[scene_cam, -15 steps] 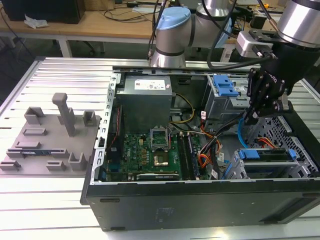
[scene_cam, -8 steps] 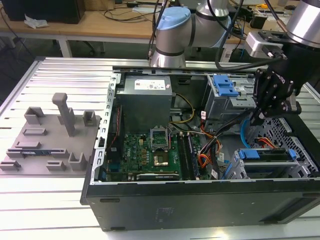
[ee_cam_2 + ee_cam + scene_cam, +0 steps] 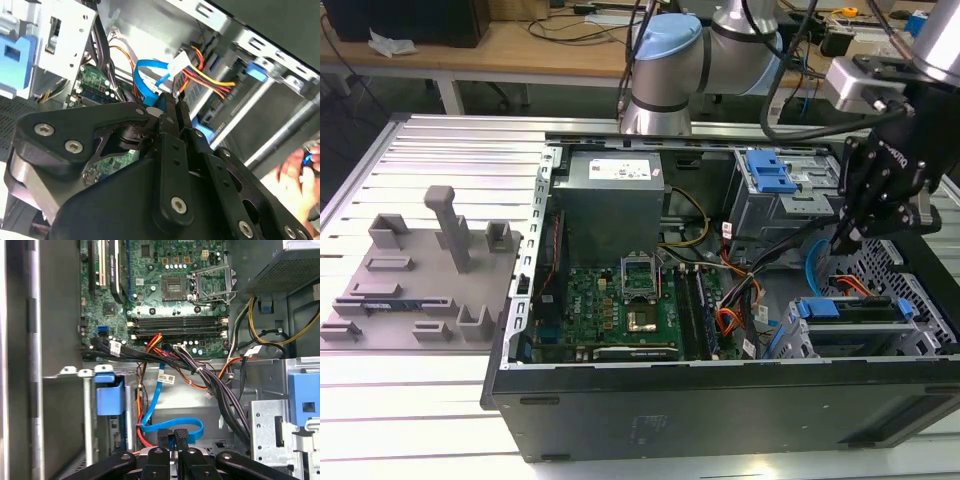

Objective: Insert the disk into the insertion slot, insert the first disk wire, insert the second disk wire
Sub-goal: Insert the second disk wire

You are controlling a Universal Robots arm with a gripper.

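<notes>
The disk [image 3: 855, 312], silver in a blue carrier, lies inside the insertion slot [image 3: 882, 268], the grey perforated cage at the exterior view's right front corner of the open computer case. Its blue carrier tab [image 3: 109, 396] also shows in the first wrist view. My gripper [image 3: 844, 240] hangs just above and behind the cage. It is shut on the connector end of a blue flat disk wire [image 3: 170, 427], which loops below the fingertips [image 3: 172, 106]. A red, yellow and black wire bundle hangs loose beside it.
The case holds a motherboard [image 3: 610, 310], a power supply [image 3: 610, 190] and a larger grey bay with a blue latch [image 3: 770, 172]. Cable bundles [image 3: 210, 380] cross the space near the cage. A grey fixture plate [image 3: 420, 270] lies on the exterior view's left. A person's hand [image 3: 295, 175] is outside the case.
</notes>
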